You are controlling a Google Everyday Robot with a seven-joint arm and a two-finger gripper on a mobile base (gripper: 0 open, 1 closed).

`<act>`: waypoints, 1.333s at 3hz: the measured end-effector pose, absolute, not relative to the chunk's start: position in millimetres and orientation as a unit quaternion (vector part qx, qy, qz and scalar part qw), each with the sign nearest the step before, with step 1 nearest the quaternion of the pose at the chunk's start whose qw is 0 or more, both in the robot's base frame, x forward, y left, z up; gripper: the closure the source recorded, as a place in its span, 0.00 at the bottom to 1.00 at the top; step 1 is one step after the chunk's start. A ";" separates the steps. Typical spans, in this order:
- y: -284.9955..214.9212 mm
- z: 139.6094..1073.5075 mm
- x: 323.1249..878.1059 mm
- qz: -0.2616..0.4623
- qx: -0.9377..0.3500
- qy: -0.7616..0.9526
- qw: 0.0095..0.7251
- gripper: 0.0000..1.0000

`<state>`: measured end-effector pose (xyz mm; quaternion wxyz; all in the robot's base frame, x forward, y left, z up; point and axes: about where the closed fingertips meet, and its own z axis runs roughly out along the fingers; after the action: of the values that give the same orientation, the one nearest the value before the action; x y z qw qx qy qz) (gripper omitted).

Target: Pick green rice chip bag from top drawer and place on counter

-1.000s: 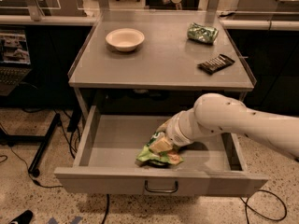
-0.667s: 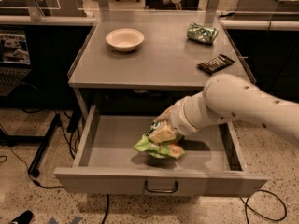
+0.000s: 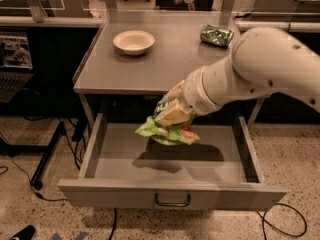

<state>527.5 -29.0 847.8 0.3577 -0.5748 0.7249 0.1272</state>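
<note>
So my gripper (image 3: 172, 115) is clamped on the one bag (image 3: 167, 133). It's all crumpled, hanging in the air over the back half of the open drawer (image 3: 125, 159), just below the counter's (image 3: 165, 69) front edge. The bag isn't touching the drawer floor, its shadow sits underneath. One drawer, pulled out, with one handle (image 3: 172, 201) mid-front. On the counter: one bowl (image 3: 133, 41) toward the back left, and one dark green packet (image 3: 216, 35) at the back right corner.
</note>
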 end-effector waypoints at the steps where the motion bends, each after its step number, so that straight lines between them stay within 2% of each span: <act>1: -18.2 901.0 528.5 0.119 -0.592 0.702 0.377 1.00; 3: -12.4 944.2 539.2 0.099 -0.597 0.689 0.399 1.00; 4: -10.2 945.7 574.2 0.095 -0.584 0.700 0.400 1.00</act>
<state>574.2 -10.2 945.7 0.4001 -0.5839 0.6999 0.0952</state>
